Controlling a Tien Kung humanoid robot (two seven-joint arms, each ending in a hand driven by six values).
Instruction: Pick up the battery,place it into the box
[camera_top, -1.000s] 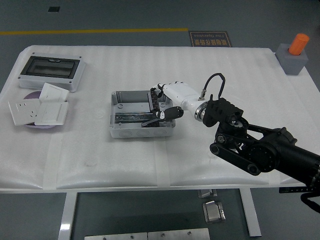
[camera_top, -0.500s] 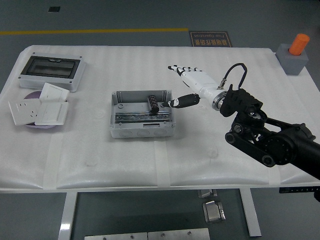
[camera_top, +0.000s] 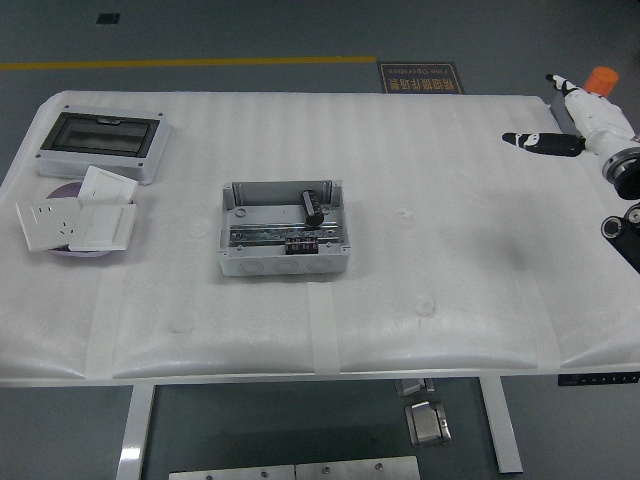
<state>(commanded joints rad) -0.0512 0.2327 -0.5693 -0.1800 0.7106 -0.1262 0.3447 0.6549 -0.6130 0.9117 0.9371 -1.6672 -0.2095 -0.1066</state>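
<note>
Right hand (camera_top: 580, 125) at the table's (camera_top: 420, 300) far right corner, fingers extended, holding nothing; left arm out of view. Battery (camera_top: 311, 207) lies in the grey box (camera_top: 285, 228) mid-table, well left of the hand, long axis running near-to-far. Judged: placement done, no approach needed

Between my hand (camera_top: 580, 125) and the box (camera_top: 284, 229) the counter (camera_top: 450, 250) lies bare; switch plates (camera_top: 78, 220) crowd its left end.

Battery (camera_top: 312, 207) in box (camera_top: 284, 229) mid-table, socket plates (camera_top: 78, 220) far left
</note>
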